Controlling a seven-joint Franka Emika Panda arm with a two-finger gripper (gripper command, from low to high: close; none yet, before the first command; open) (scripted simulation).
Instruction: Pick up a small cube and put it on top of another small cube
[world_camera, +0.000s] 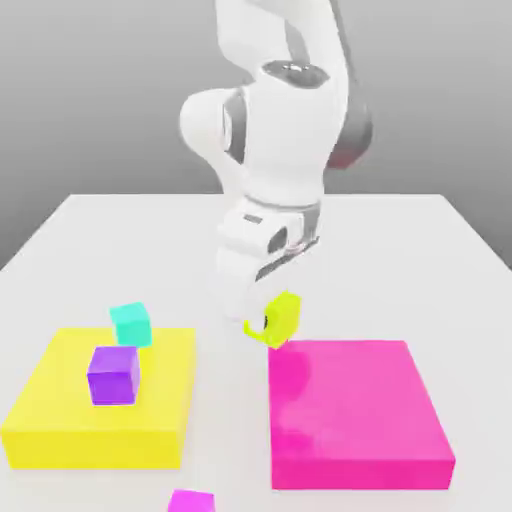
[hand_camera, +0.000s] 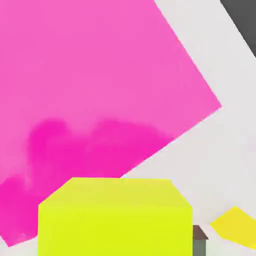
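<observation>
clearly the claw is clenched on the small lime cube, holding it in the air just above the far-left corner region of the flat pink block; in the hand view the lime cube hangs over the pink block. on the exterior view's left, a flat yellow block carries a purple cube, with a teal cube at its far edge. a small magenta cube sits on the white counter at the front.
</observation>
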